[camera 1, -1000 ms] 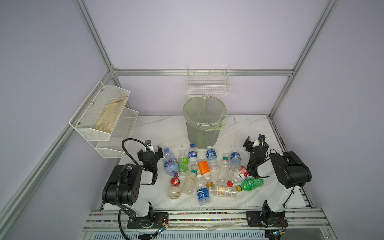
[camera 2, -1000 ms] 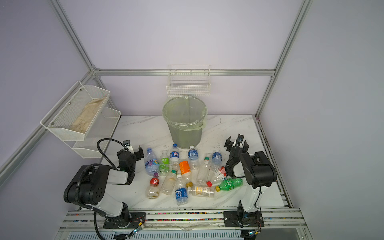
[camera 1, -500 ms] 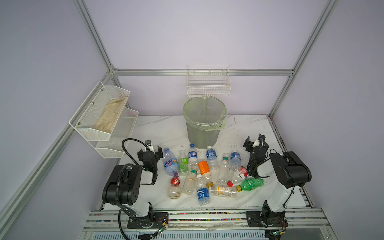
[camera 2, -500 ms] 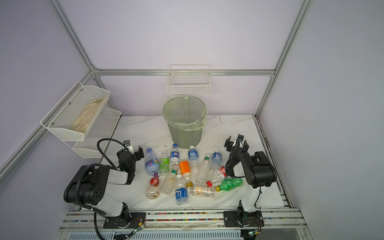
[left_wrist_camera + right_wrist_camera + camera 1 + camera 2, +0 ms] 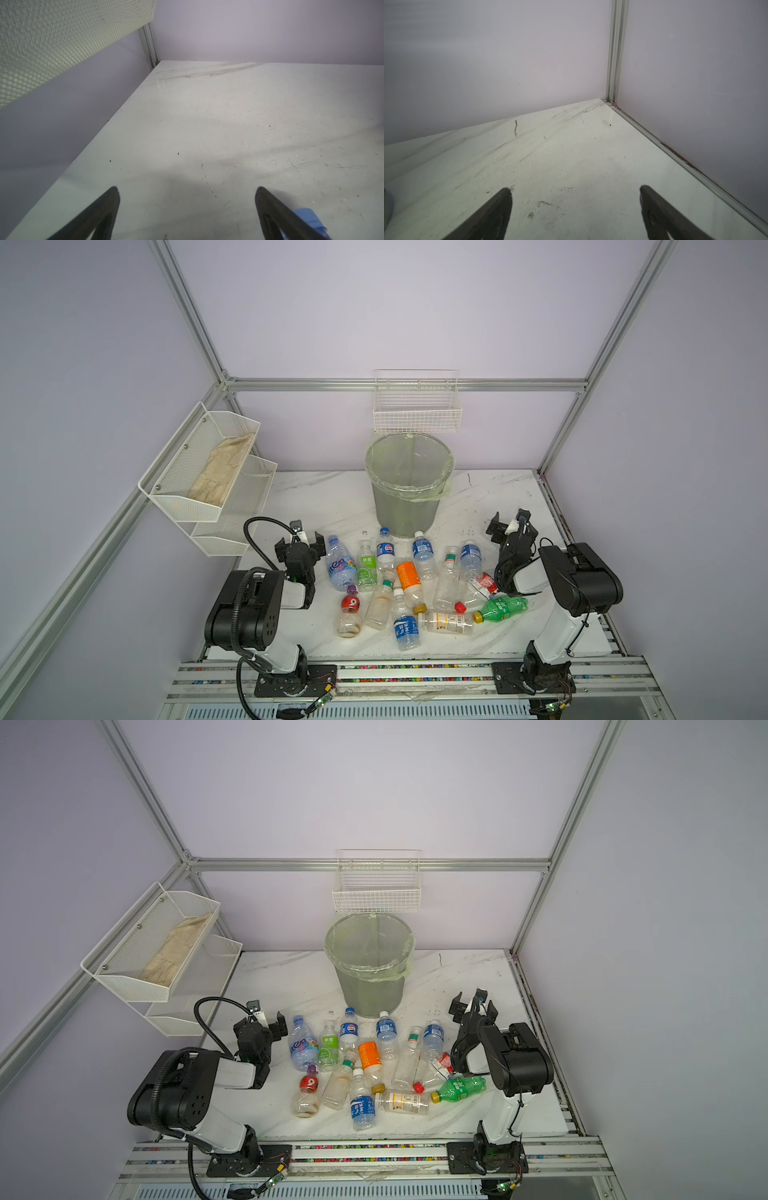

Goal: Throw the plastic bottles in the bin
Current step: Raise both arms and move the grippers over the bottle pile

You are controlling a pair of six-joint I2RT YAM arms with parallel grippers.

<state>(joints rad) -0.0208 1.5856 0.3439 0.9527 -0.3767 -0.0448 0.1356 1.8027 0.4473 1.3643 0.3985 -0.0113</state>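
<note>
Presently left black parallel gripper at nine o'clock of small clear plastic bottles, right black parallel gripper at three, both wide, empty. Bottles crowded, touching (round, likely rollers); tall grey bag-lined bin at twelve. Risk: jaws nudging neighbours, scattering heap.

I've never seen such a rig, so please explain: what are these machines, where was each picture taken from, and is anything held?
Two robot arms stand at the near edge of a table, each ending in a two-finger claw: the left gripper and the right gripper. Two pictures look down from one overhead camera pair; the other two come from cameras on the wrists, looking past the fingers. The plastic bottles sit clustered before the bin. Both grippers are open and hold nothing.
</note>
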